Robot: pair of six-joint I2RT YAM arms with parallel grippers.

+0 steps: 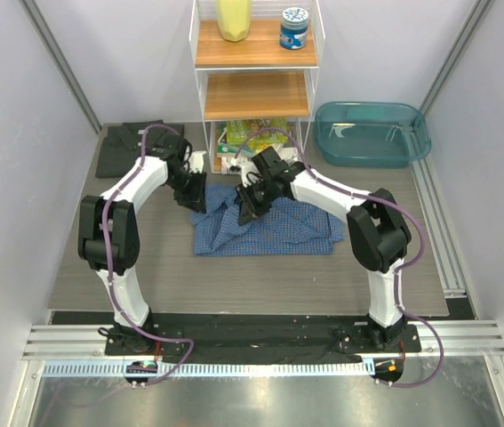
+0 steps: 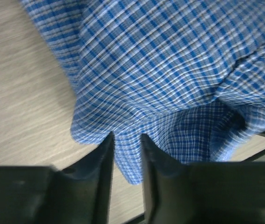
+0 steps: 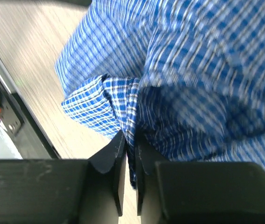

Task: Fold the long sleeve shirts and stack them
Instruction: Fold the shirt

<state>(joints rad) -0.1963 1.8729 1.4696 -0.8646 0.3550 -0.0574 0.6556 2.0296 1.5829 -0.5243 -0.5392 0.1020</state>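
The blue checked shirt lies rumpled in the middle of the table. Both grippers are down at its far left part. My left gripper has its fingers astride the shirt's edge; in the left wrist view the gripper still shows a gap, with a pointed fold of cloth hanging in it. My right gripper is nearly shut on a bunched fold of the blue shirt, and in its own view the cloth sits between the fingers. The dark grey shirt lies folded at the back left.
A white wire shelf unit stands at the back centre, holding a yellow container and a blue jar. A teal plastic tub sits at the back right. Grey walls close in both sides.
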